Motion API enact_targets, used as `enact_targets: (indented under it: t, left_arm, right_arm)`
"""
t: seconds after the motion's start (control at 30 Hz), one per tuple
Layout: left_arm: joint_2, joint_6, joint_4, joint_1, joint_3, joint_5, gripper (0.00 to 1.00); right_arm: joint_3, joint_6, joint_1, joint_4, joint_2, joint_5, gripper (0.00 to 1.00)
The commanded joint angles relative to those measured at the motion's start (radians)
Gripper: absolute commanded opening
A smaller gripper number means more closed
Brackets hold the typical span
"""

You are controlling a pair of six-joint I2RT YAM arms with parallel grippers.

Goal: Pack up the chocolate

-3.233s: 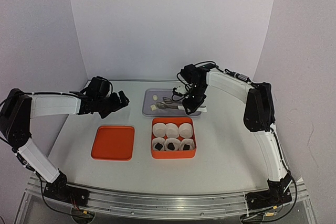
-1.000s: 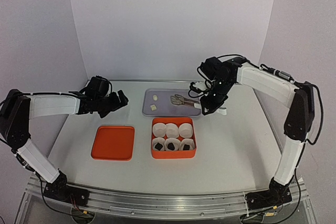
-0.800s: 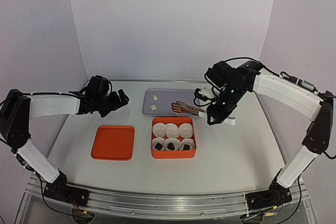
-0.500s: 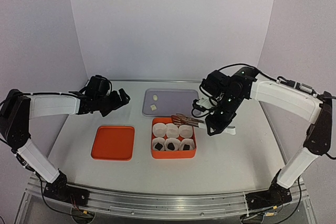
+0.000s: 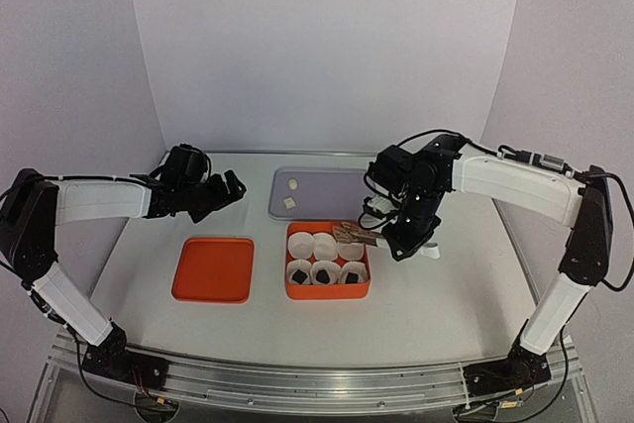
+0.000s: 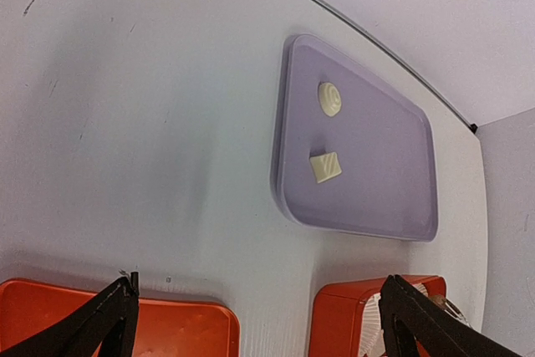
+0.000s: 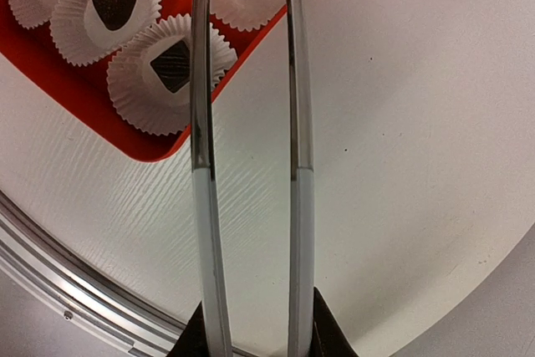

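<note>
1. Top external view: my right arm (image 5: 505, 177) reaches in over the orange box (image 5: 328, 293), with a pair of metal tongs (image 5: 349, 234) hanging just above the back-right paper cup.
2. On the right wrist camera, the right fingers (image 7: 197, 339) are clamped on the base of the tongs. The two steel arms run nearly parallel with a narrow gap between them. Their tips lie past the top of that frame, so I cannot tell whether they carry anything.
3. Three dark chocolates (image 5: 324, 272) sit in the box's near row, each in its own white paper cup (image 5: 324, 242). Six cups fill the box in two rows of three.
4. Two white chocolates (image 6: 325, 166), one round and one square, lie apart from each other near the left end of the purple tray (image 6: 384, 165). The tray sits just behind the box.
5. My left fingers (image 6: 418, 323) are spread wide and hold nothing. They hover over the surface (image 5: 436, 294) well left of the tray.
6. The orange lid (image 5: 213, 269) lies flat on the surface to the left of the box, not touching it.
</note>
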Motion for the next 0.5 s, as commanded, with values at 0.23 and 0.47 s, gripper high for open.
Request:
enact_targets:
  t: [0.23, 0.47]
  left_arm:
    - [-0.031, 0.017, 0.023, -0.004, -0.019, 0.002, 1.0]
    - [-0.047, 0.011, 0.028, -0.004, -0.033, -0.004, 1.0]
  right_arm:
    - [0.02, 0.006, 0.011, -0.044, 0.027, 0.062, 0.02]
    - [0.021, -0.005, 0.02, -0.053, 0.034, 0.062, 0.04]
